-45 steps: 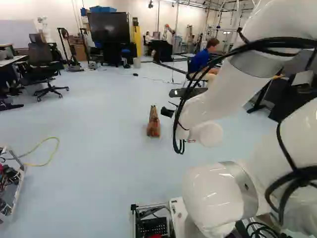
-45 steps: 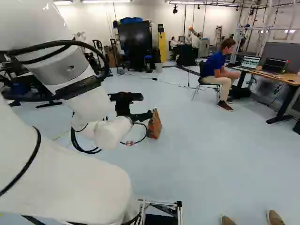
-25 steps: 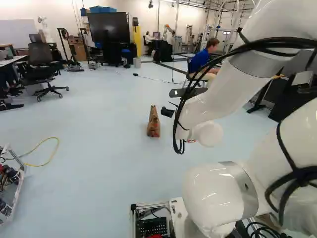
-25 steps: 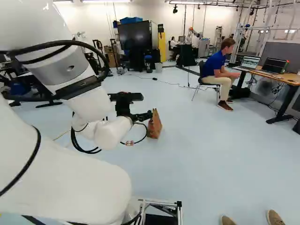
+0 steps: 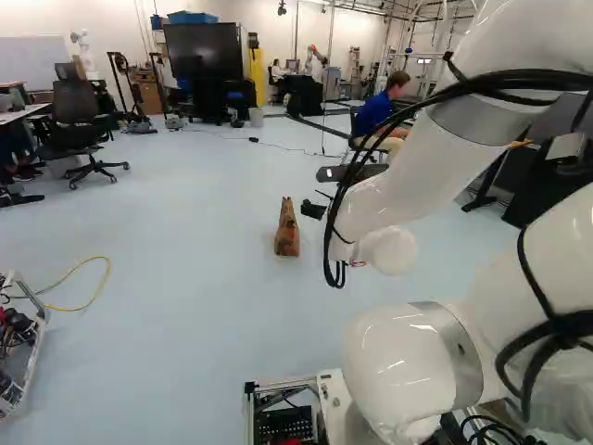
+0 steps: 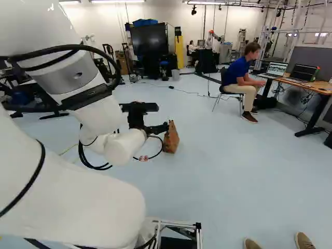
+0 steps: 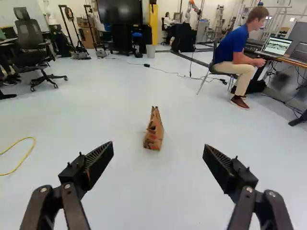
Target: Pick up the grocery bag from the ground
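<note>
Brown bag (image 7: 153, 134), whole in wrist view, partly behind wide-spread claw (image 6: 157, 128) in right base view

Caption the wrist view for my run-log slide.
Open black two-fingered claw facing an upright brown paper grocery bag, which stands ahead of it, ungripped, on the smooth pale floor.

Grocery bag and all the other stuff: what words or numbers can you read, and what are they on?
None can be read for sure.
Bag: reddish marks, too small and blurred to read.
Laptops: something shows on the screens, too small to read.
Big screen: dark, no words that I can see.
</note>
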{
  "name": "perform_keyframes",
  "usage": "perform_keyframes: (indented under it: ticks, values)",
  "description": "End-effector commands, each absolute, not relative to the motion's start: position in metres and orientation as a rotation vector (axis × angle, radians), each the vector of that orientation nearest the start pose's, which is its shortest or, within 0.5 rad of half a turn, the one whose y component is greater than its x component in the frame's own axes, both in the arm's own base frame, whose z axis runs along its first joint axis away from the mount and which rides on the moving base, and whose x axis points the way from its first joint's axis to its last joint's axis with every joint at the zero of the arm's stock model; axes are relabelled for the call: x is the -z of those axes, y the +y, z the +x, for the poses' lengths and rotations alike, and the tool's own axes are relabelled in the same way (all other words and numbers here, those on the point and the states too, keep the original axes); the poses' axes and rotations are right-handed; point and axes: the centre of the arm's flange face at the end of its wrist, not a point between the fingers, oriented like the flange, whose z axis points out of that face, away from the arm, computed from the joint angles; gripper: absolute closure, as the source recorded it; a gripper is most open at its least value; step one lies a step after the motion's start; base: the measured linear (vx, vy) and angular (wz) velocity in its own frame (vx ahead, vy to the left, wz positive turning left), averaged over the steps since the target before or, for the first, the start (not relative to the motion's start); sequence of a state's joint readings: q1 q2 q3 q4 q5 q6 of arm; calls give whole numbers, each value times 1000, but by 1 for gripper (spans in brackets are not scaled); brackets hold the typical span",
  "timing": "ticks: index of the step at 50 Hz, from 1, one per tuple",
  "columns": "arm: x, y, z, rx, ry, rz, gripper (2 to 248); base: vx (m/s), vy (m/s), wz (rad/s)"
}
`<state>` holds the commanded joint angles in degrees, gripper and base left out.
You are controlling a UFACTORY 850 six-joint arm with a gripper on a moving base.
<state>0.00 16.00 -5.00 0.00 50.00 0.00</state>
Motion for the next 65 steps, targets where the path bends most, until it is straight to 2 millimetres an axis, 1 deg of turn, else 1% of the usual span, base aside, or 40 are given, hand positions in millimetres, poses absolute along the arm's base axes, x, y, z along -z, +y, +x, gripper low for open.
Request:
perform_keyframes:
  ticks: [32,65]
  values:
    - [-366,0,270,1824,0,-2558,3,10,-2,-4]
    - [-366,0,270,1824,0,-2558,3,182,-1,-6]
